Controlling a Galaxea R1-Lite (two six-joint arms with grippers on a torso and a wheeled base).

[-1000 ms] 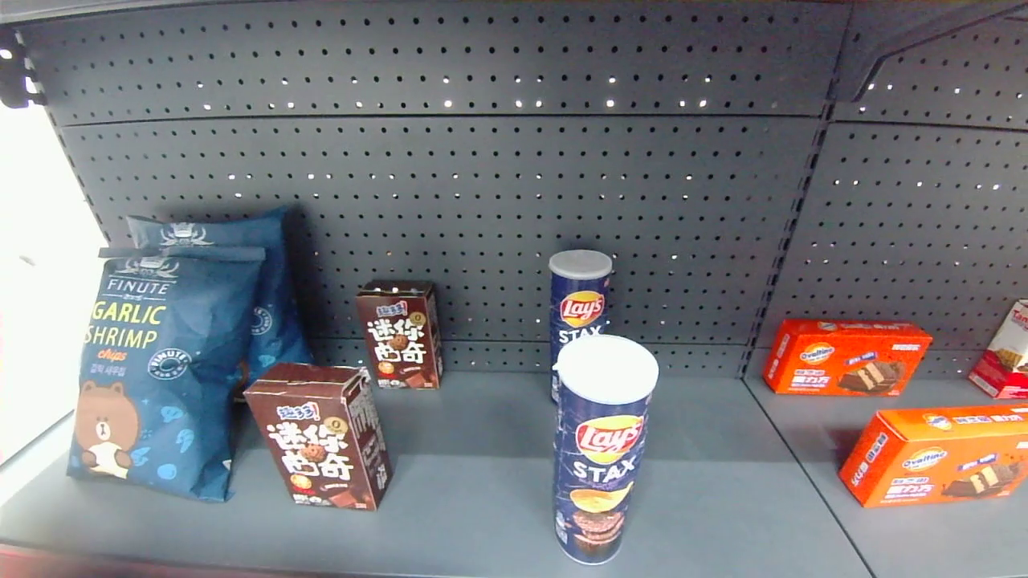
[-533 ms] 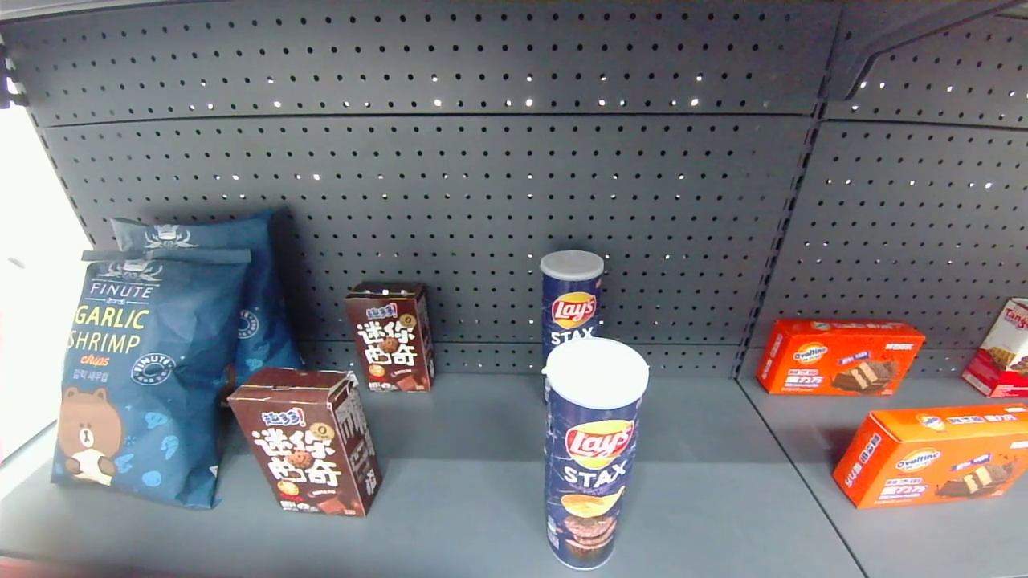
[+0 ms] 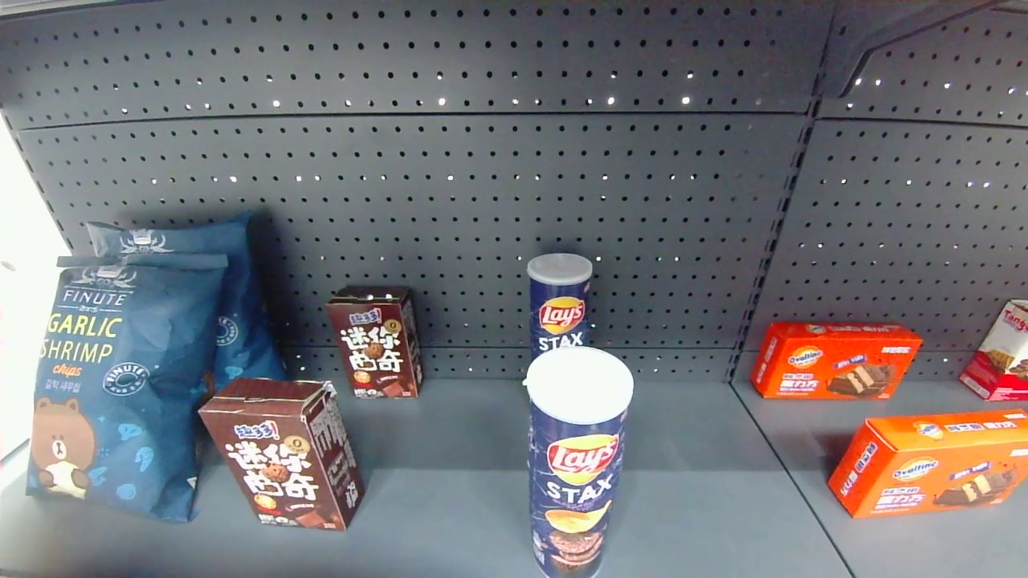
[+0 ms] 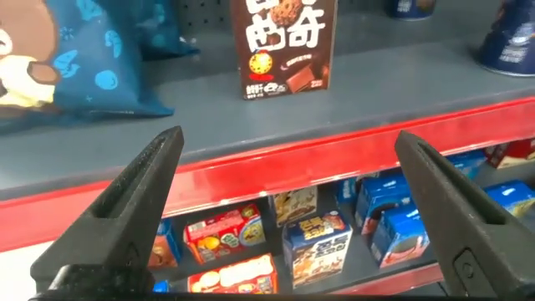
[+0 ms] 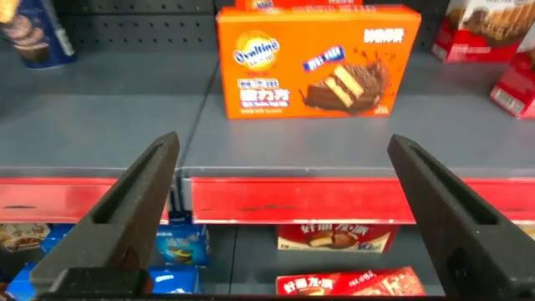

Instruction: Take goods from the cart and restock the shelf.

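Grey pegboard-backed shelf (image 3: 450,433) carrying blue chip bags (image 3: 120,377), brown cookie boxes (image 3: 281,453), two chip cans (image 3: 574,457) and orange wafer boxes (image 3: 932,461). The wrist views add the shelf's red front edge (image 4: 334,163) and a stocked lower tier (image 5: 334,238). Left gripper (image 4: 288,138) and right gripper (image 5: 282,140) face the shelf front, jaws wide apart, holding nothing.

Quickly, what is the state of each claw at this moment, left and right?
Left claw: open, holding nothing.
Right claw: open, holding nothing.
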